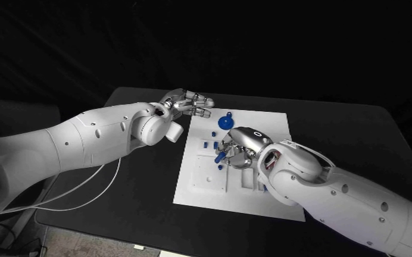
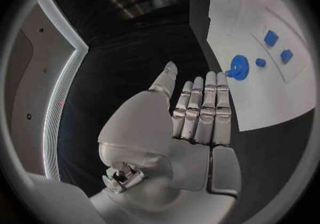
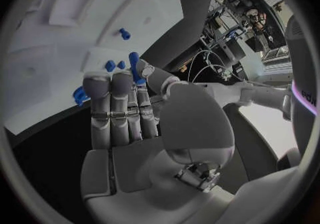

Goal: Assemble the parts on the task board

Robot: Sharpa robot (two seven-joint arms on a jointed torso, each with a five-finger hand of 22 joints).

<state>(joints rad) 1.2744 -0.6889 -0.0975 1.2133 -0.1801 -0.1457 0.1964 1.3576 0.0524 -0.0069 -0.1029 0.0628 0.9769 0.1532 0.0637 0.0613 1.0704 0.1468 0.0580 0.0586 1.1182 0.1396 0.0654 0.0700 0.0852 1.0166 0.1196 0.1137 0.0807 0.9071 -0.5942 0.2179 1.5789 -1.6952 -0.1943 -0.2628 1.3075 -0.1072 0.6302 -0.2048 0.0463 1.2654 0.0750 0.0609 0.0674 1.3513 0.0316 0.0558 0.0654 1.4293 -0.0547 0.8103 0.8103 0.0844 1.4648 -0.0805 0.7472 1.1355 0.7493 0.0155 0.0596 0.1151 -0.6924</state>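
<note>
Board [image 1: 196,190] white, blue gear [image 1: 225,122] on it; right hand [image 1: 238,147] pinches blue part [image 1: 219,157]; left hand [image 1: 187,103] spread.

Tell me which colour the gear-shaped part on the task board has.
Blue. The gear-shaped part lies on the white task board, clearest in the left wrist view.

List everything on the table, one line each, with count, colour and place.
Flat white rectangular task board: one, white, middle of the black table.
Black table: one, black, under the board.
Round blue gear-shaped part: one, blue, far end of the board.
Small blue block parts: at least two, blue, on the board beside the gear.
Slim blue part: one, blue, pinched in the right hand's fingers.
White cables: two, white, table's left side.
Left hand: silver, off the board's far left corner, holding nothing.
Right hand: silver, over the board's middle.
</note>
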